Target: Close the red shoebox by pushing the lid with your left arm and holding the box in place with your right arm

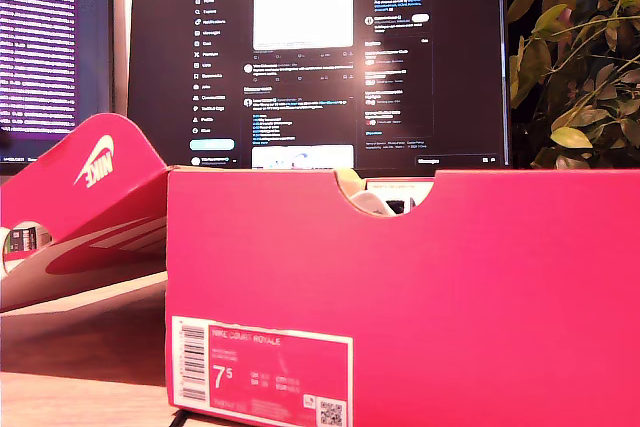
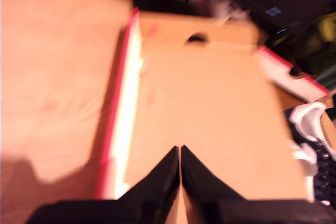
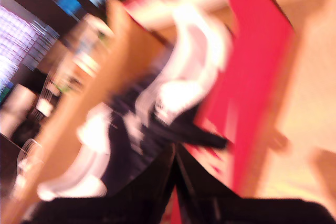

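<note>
Filling foreground, shoebox (image 1: 420, 287), monitor (image 1: 320, 57) behind

Lid (image 1: 85, 207) lies at exterior view's left of shoebox (image 1: 420, 287)

A desk workspace: two lit monitors (image 1: 318, 62) (one mostly cropped), leafy plant (image 1: 580, 57).

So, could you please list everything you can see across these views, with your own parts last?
Shoebox: one, red, open, fills the exterior view's foreground.
Lid: one, red with white logo, hinged open toward the exterior view's left.
Label: one, white, on the box's near face.
Shoes: white and dark, inside the box; count unclear.
Monitor: one, dark screen, behind the box.
Second screen: one, purple text, exterior view's left edge.
Plant: one, green, exterior view's right.
Table: one, wood.
My first tool: black, shut, over the lid's cardboard inside.
My second tool: black, shut, over the shoes.
</note>
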`<state>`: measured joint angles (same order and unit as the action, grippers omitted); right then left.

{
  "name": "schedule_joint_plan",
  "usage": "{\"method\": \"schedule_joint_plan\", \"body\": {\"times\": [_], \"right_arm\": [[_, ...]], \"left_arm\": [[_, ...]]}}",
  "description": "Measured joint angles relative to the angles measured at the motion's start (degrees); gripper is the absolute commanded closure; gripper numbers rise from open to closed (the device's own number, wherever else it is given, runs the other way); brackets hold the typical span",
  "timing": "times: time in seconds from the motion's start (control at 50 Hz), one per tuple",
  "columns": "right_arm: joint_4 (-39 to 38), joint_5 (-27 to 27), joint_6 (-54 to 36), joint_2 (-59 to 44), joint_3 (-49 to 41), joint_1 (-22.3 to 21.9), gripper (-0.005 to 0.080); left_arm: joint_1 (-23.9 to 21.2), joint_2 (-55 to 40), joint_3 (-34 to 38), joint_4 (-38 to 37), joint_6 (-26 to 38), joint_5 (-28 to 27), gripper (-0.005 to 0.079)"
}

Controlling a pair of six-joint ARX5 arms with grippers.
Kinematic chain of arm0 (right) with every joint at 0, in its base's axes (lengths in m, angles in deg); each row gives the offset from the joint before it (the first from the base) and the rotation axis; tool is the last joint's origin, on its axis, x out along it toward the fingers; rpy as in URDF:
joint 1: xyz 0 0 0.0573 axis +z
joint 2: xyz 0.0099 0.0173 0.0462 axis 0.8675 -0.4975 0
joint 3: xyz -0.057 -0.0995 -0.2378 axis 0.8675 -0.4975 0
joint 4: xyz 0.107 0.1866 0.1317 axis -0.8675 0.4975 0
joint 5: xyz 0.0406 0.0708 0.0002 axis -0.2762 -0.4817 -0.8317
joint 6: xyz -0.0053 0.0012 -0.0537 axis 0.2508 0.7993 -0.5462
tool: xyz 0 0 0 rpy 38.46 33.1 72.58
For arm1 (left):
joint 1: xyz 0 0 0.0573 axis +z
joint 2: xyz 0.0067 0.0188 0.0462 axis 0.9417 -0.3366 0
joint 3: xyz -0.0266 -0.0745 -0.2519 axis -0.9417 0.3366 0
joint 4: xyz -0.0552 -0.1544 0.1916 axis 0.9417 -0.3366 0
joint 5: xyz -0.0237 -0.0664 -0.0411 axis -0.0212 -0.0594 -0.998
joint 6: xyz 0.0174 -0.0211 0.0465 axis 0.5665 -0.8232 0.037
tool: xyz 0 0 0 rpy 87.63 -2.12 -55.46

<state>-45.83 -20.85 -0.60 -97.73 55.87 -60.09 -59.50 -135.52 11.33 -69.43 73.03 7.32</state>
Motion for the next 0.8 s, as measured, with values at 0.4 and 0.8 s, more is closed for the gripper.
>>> {"method": "schedule_joint_plan", "body": {"times": [0.4,0.8], "right_arm": [[-7.17,-4.5,-3.74,-15.56,0.31,0.0,0.0764],[-14.32,-7.21,-3.89,-24.13,1.11,0.0,0.0764]], "left_arm": [[1.33,-19.5,-7.41,-3.48,4.42,-7.21,0.0761],[1.27,-30.84,-14.29,-12.74,13.22,-2.08,0.0761]]}}
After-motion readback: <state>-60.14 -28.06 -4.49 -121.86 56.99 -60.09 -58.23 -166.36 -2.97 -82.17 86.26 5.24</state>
